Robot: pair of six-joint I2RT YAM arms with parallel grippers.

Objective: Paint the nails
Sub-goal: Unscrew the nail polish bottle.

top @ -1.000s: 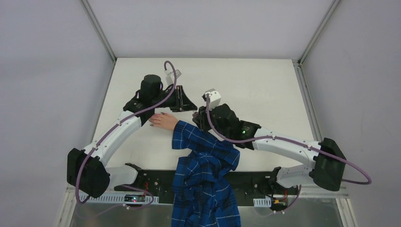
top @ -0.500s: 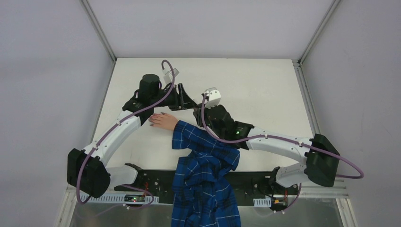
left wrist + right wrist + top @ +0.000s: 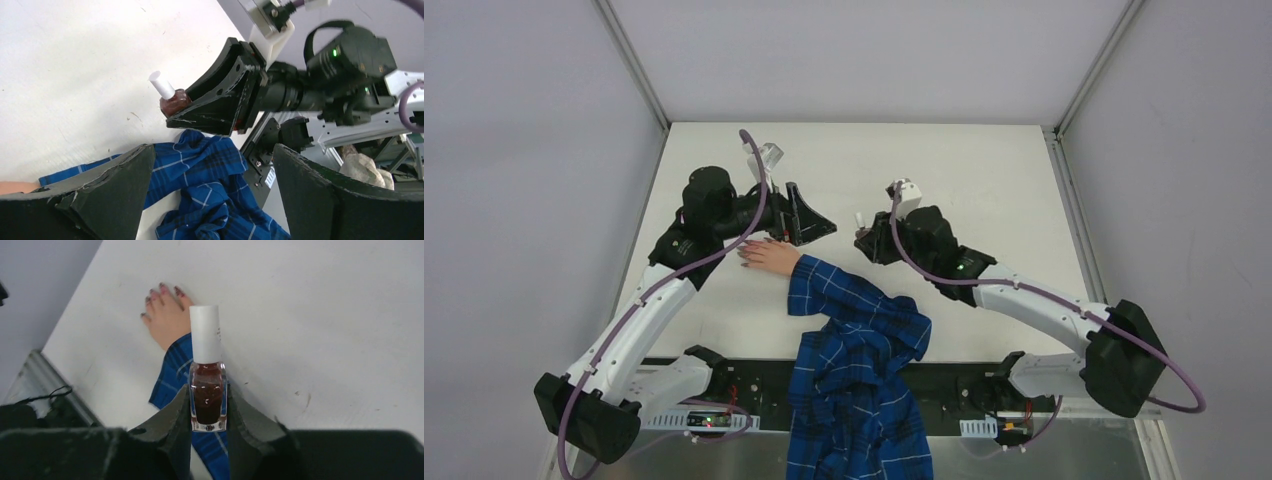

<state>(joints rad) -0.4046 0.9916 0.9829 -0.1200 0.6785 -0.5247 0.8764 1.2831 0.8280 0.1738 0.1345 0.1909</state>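
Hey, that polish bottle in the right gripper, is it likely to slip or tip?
Probably slippery: the bottle looks like smooth glass, pinched low by the right gripper. Its tall cap likely makes it tippy when set down.

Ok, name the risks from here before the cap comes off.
The right gripper pinches only the glass base of the polish bottle; twisting its white cap could spin it or make it slip. The open left gripper sits beside the hand, so reaching across might bump it or smear the nails. The loose plaid sleeve lies close by the right gripper and may snag.
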